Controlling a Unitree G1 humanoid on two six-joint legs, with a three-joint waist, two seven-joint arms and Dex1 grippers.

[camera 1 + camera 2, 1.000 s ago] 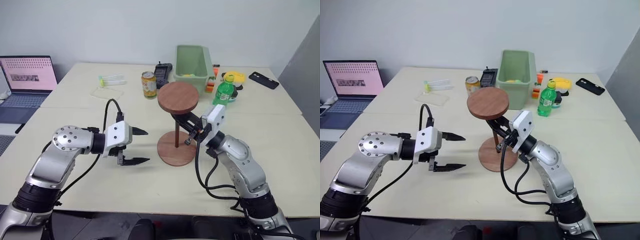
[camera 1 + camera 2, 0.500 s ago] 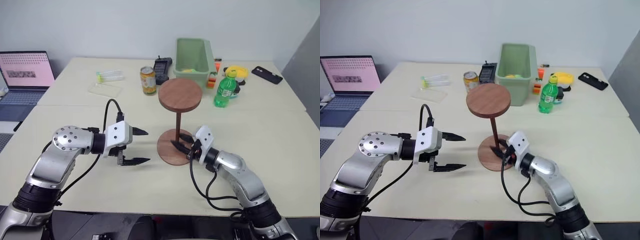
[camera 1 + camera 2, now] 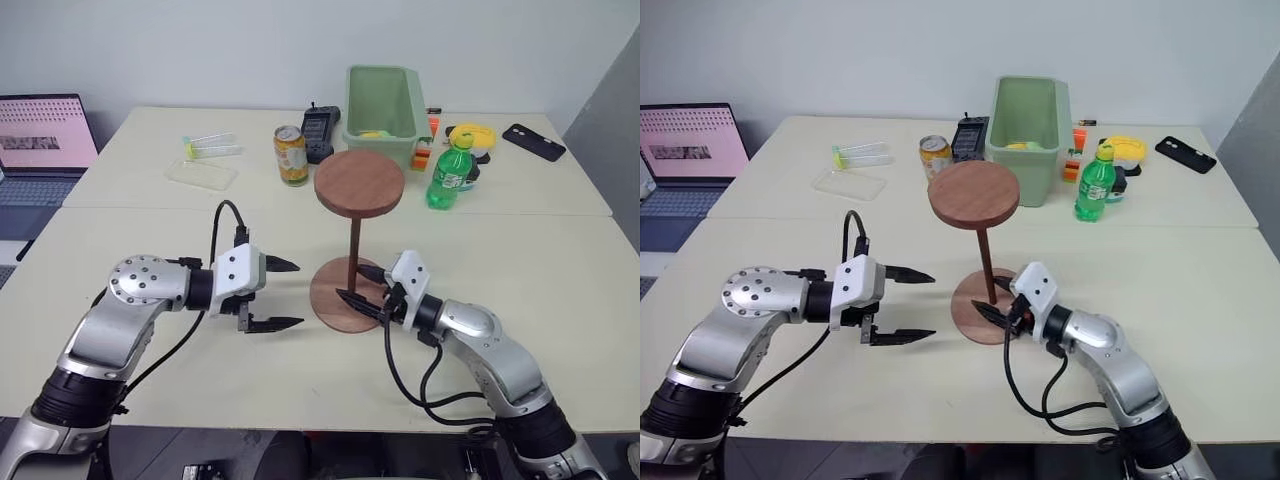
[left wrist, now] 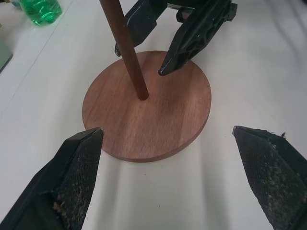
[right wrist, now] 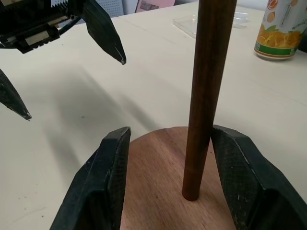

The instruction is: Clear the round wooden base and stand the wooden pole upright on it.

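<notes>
Since one second ago, my right pincer (image 3: pixel 362 288) has let go of the wooden pole (image 3: pixel 354 252) and come down to the foot of it. Its two black fingers are now apart, one on each side of the rod, low over the round wooden base (image 3: pixel 346 294). In the right wrist view the rod stands between the fingers, closer to one of them, and I cannot tell if that finger touches it. The pole stands upright with its lower end in the hole at the centre of the base, and the disc fixed to its end is on top, level.

My left pincer (image 3: pixel 285 294) hovers above the table (image 3: pixel 150 215) just beside the base, on the left of it, pointing toward it. Its fingers are wide apart and hold nothing.

Farther back on the table are an orange drink can (image 3: pixel 291 155), a green bin (image 3: pixel 382 101), a green bottle (image 3: pixel 449 178) and a black phone (image 3: pixel 533 141). A clear plastic lid (image 3: pixel 201 175) lies to the left of the can, and a laptop (image 3: pixel 44 125) stands at the far left.
</notes>
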